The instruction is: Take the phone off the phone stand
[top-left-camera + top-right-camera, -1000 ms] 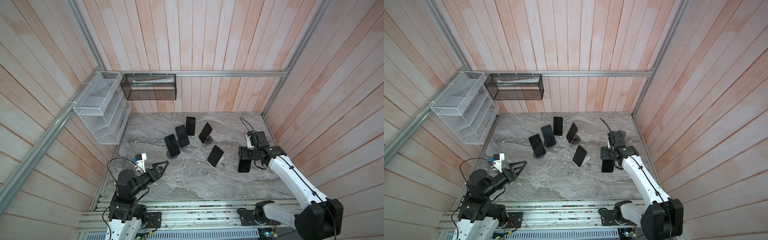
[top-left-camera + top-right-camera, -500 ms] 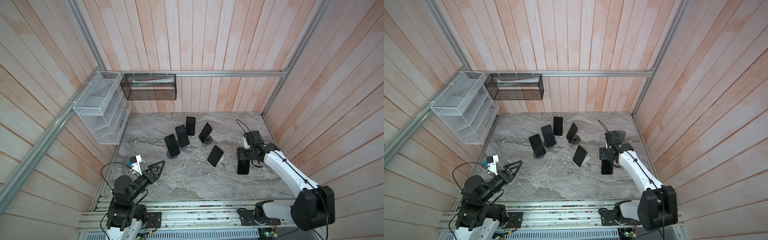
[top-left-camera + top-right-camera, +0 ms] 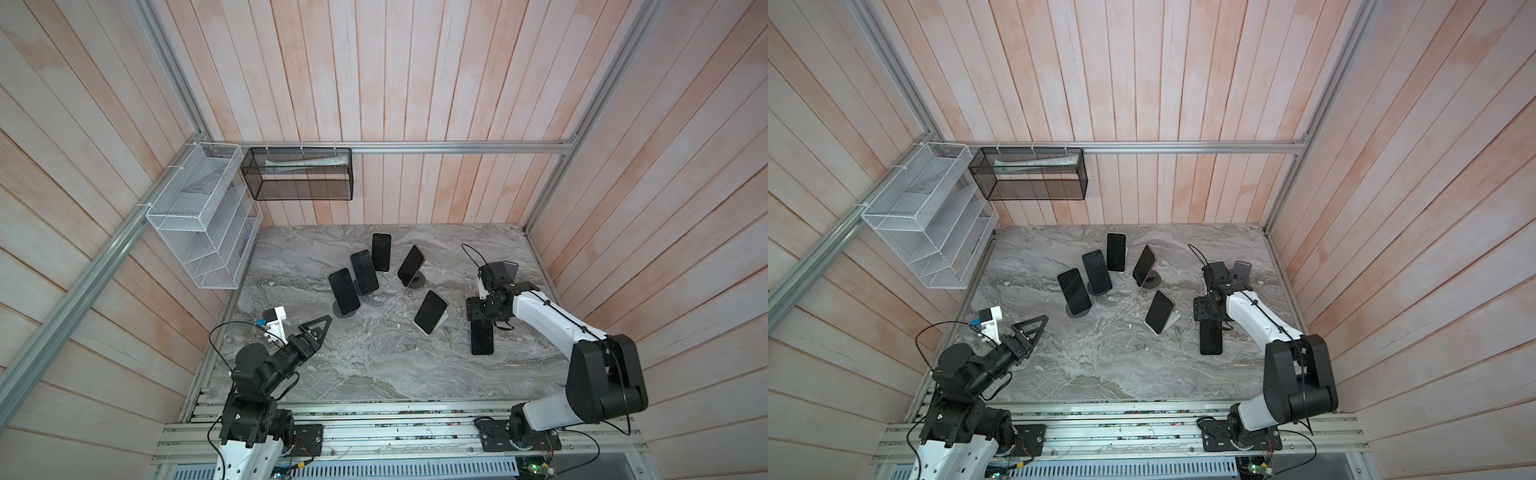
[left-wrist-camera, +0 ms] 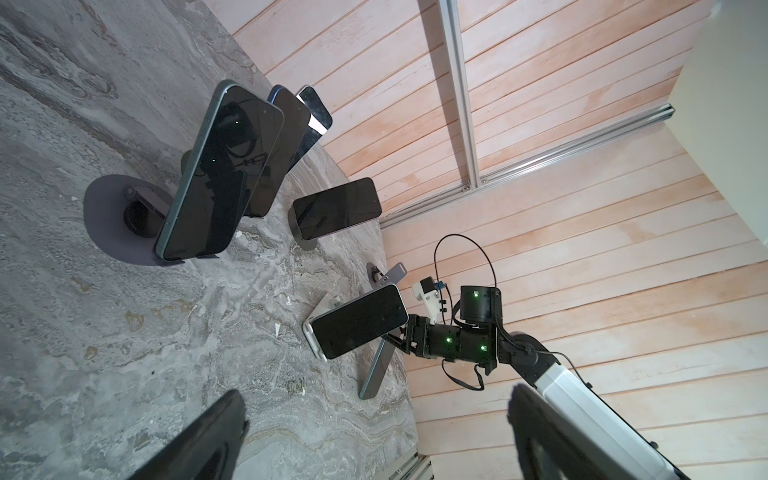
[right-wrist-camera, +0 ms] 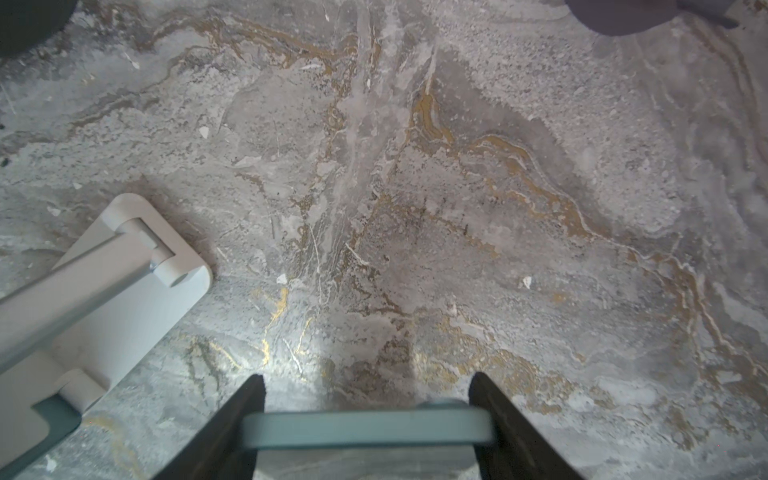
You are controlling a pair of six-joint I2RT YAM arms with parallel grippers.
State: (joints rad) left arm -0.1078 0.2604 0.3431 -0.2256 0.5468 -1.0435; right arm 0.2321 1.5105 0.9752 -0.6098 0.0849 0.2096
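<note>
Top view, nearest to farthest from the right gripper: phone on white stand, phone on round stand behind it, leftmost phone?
1. Phone on white stand, just left of the right gripper.
2. Phone on round stand, behind that, toward the back wall.
3. Leftmost phone, far side of the cluster.

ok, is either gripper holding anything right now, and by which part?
The right gripper holds a phone near one short end, with its fingers on the two long edges. The left gripper is open and empty.

Both top views high overhead — same marble table, left wrist low across it, right wrist close above
</note>
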